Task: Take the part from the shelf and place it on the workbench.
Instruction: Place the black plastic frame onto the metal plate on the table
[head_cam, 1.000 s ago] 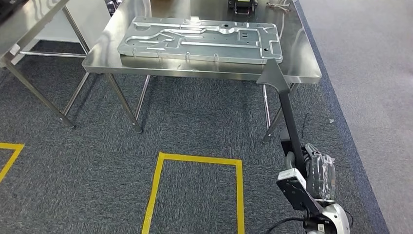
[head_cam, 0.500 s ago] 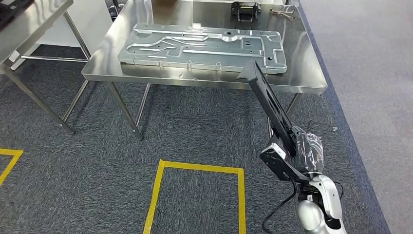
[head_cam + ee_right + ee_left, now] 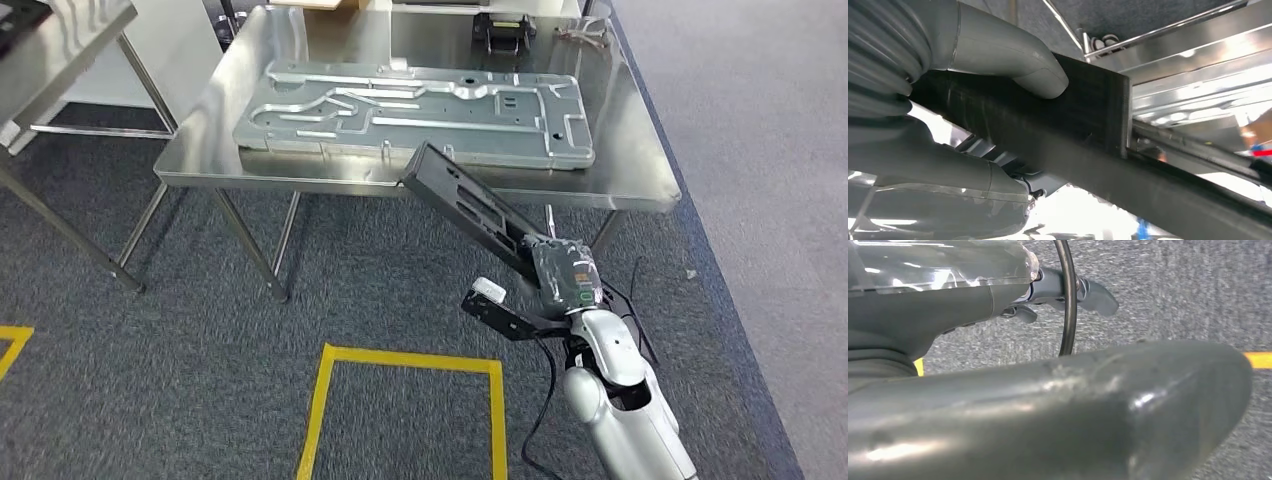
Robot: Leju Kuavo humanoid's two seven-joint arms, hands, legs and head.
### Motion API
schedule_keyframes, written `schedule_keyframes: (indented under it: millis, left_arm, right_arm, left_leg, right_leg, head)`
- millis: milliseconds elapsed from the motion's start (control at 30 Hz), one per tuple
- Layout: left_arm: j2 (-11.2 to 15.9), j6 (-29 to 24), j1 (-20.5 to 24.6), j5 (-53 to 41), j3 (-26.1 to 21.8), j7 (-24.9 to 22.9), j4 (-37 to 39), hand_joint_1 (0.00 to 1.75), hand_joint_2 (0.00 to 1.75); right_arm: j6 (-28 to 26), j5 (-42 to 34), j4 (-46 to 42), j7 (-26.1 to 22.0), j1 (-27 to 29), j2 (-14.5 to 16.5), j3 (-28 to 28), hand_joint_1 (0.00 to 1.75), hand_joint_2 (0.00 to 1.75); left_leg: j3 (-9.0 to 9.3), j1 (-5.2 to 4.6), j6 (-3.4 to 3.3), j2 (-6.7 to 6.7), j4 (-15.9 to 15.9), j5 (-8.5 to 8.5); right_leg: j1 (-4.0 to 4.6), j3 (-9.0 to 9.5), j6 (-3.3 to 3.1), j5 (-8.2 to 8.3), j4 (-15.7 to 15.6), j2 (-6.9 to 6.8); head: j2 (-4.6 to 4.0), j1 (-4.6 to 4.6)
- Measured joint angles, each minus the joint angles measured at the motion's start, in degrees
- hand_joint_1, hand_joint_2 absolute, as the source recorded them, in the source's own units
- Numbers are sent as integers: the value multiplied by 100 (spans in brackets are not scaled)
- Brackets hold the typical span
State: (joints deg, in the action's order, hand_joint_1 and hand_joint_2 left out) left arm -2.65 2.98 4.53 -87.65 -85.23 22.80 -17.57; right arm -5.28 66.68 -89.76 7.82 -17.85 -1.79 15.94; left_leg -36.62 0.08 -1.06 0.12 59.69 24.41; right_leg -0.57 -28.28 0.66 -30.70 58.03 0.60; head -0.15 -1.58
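So one steel workbench sits at the far side, with one big stamped metal plate lying flat on it. One long black part is clamped in the right hand, tilted, its far end at the bench's near edge. Left hand: open and empty.
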Motion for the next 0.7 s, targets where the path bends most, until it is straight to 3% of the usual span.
schedule_keyframes:
  millis: [67, 100, 200, 233, 267, 300, 367, 433, 467, 500, 567, 600, 700]
  left_arm:
    - [13, 1, 7, 3, 34, -9, 22, 0, 0]
    - [21, 1, 12, 5, 55, -12, 32, 0, 0]
    - [39, 1, 22, 11, 109, -17, 59, 0, 0]
    - [40, 0, 22, 13, 120, -22, 67, 0, 0]
    - [39, -1, 20, 13, 129, -29, 73, 0, 0]
    - [38, -1, 18, 13, 138, -37, 76, 0, 0]
    - [24, 0, 14, 13, 167, -47, 91, 0, 0]
    - [1, 3, 26, 14, 206, -54, 115, 0, 0]
    - [-10, 6, 32, 15, 225, -57, 125, 0, 0]
    - [-9, 9, 35, 17, 242, -60, 127, 0, 0]
    - [0, 17, 35, 20, 262, -60, 135, 0, 0]
    - [2, 21, 42, 21, 265, -60, 141, 0, 0]
    - [12, 28, 58, 27, 270, -62, 155, 0, 0]
  right_arm:
    - [59, 115, 166, 23, -247, 0, 188, 175, 175]
    - [83, 159, 246, 29, -376, 0, 273, 175, 175]
    - [173, 303, 458, 34, -699, -2, 511, 175, 175]
    - [215, 364, 517, 37, -770, -7, 582, 175, 175]
    - [260, 431, 570, 40, -831, -16, 645, 175, 175]
    - [305, 505, 623, 44, -895, -31, 704, 175, 175]
    - [380, 648, 727, 50, -1054, -72, 807, 175, 175]
    - [430, 748, 832, 49, -1223, -114, 900, 175, 175]
    - [443, 786, 874, 43, -1284, -127, 945, 175, 175]
    - [455, 818, 909, 36, -1335, -139, 987, 175, 175]
    - [467, 877, 963, 28, -1412, -158, 1060, 175, 175]
    - [476, 901, 993, 28, -1460, -168, 1095, 175, 175]
    - [511, 969, 1095, 19, -1590, -180, 1225, 175, 175]
  left_leg:
    - [95, 12, -79, -15, -56, 9]
    - [150, 15, -112, -22, -74, 22]
    - [260, 2, -172, -32, -89, 120]
    - [310, -6, -179, -41, -89, 165]
    - [374, -17, -183, -55, -89, 215]
    - [453, -30, -184, -68, -89, 270]
    - [594, -51, -179, -83, -97, 386]
    - [673, -55, -138, -97, -135, 479]
    - [701, -51, -107, -97, -141, 486]
    - [746, -51, -68, -99, -164, 484]
    - [785, -49, -3, -82, -87, 475]
    - [721, -44, 26, -76, 74, 491]
    - [125, 17, 117, -62, 1002, 739]
  right_leg:
    - [-8, -57, 55, 5, 194, -13]
    - [-14, -186, 71, -41, 427, -21]
    - [-15, -892, 104, -403, 1417, -32]
    - [-13, -1088, 103, -494, 1592, -32]
    - [-5, -1203, 89, -489, 1598, -32]
    - [9, -1229, 54, -347, 1424, -32]
    - [72, -1120, -84, 290, 714, -31]
    - [148, -1013, -194, 743, 159, -38]
    - [174, -987, -222, 813, 33, -36]
    - [182, -941, -234, 780, -28, -39]
    - [143, -785, -270, 775, -141, -38]
    - [115, -698, -288, 758, -177, -42]
    - [70, -503, -301, 643, -213, -39]
  head:
    - [0, 2]
    - [0, 1]
    - [0, 2]
    - [0, 2]
    - [0, 2]
    - [0, 2]
    - [0, 1]
    - [0, 1]
    - [0, -1]
    - [0, 1]
    - [0, 0]
    - [0, -1]
    - [0, -2]
